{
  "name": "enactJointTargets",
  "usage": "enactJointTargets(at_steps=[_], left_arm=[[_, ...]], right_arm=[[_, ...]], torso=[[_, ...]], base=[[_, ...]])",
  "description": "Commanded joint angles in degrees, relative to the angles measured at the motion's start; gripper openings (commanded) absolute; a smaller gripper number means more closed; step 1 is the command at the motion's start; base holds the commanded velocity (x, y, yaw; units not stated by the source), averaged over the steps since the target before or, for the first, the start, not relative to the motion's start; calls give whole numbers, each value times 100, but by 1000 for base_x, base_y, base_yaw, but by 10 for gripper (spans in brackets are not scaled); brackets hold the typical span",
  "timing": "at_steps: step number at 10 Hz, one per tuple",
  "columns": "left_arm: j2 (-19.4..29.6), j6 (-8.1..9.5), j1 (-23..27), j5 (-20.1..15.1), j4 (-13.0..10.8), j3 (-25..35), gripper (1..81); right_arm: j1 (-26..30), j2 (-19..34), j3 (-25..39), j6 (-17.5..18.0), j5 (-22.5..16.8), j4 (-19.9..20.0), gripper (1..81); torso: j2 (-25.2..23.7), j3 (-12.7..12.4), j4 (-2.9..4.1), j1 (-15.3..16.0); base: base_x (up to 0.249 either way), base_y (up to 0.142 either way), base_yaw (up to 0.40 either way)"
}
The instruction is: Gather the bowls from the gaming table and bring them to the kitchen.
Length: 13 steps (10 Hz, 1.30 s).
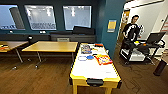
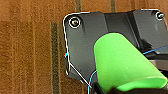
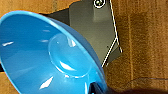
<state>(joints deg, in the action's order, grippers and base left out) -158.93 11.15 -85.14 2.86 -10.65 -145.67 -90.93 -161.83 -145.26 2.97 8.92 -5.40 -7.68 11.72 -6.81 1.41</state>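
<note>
No writing can be read on the game boxes, the yellow wall sign or anything else

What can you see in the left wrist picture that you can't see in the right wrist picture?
The left wrist view has a bright green bowl, seen from its outside, close to the camera. The right wrist view has a blue bowl instead, and you look straight into its shiny inside. Both views share the brown wooden floor underneath and a dark plate with round fittings that is part of the robot. Each bowl seems to be carried at its own gripper, though the fingers are too hard to make out to be sure.
</note>
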Motion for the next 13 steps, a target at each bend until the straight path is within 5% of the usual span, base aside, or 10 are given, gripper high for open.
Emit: enactJointTargets(at_steps=[1, 7, 13], left_arm=[[80, -26, 212, -304, -86, -85, 10], [-104, -34, 203, -295, -103, -331, 10], [-157, -17, 212, -313, -16, -331, 10]], right_arm=[[176, 69, -27, -34, -303, -75, 10], [211, 8, -124, -42, -303, -84, 10], [219, -27, -133, -43, -303, -128, 10]], torso=[[0, 0, 0, -2], [0, 0, 0, -9], [-7, -2, 0, -13]], base=[[-199, 0, 0], [-175, 0, 0], [0, 0, 0]])
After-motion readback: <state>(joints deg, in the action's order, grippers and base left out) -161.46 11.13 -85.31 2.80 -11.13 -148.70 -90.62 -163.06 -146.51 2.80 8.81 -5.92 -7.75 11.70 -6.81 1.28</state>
